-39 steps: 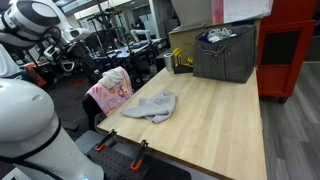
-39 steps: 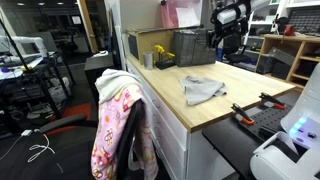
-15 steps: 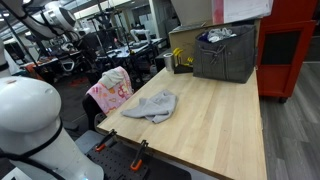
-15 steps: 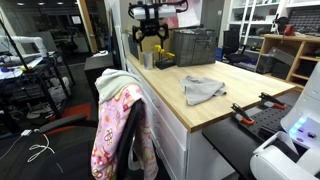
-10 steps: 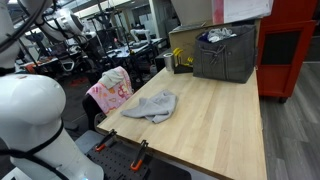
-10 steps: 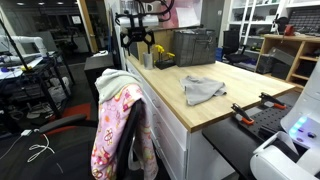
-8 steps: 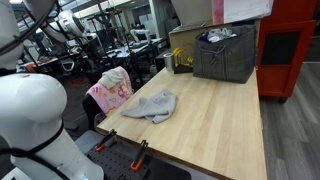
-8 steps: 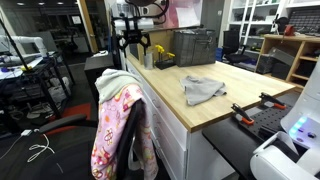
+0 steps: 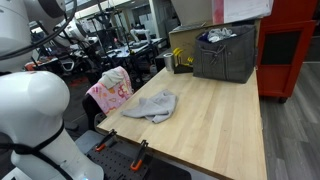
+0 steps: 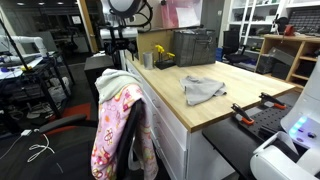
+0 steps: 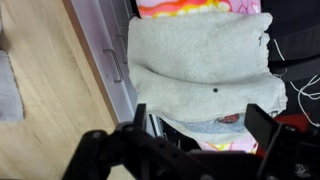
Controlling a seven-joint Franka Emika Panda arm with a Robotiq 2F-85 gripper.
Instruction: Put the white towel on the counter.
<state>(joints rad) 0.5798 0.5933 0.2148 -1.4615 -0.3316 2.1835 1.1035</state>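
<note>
The white towel [image 11: 200, 60] hangs over the back of a chair beside the counter, on top of a pink flowered cloth [image 10: 115, 135]. It also shows in both exterior views [image 9: 106, 77] [image 10: 117, 79]. My gripper [image 11: 200, 125] is open and empty, pointing down above the towel, its two fingers spread over the towel's lower edge. In an exterior view the gripper [image 10: 120, 44] hangs above the chair, off the counter's end. The wooden counter [image 10: 225, 80] [image 9: 220, 125] lies beside the chair.
A grey cloth [image 9: 152, 105] [image 10: 202, 90] lies crumpled on the counter. A dark grey bin [image 9: 225, 52] and a yellow object [image 10: 158, 55] stand at the counter's far end. Clamps [image 9: 122, 140] sit at its near edge. Drawer handles [image 11: 113, 60] are next to the chair.
The arm has swung to a spot above the chair with the white towel. The gripper stays open.
</note>
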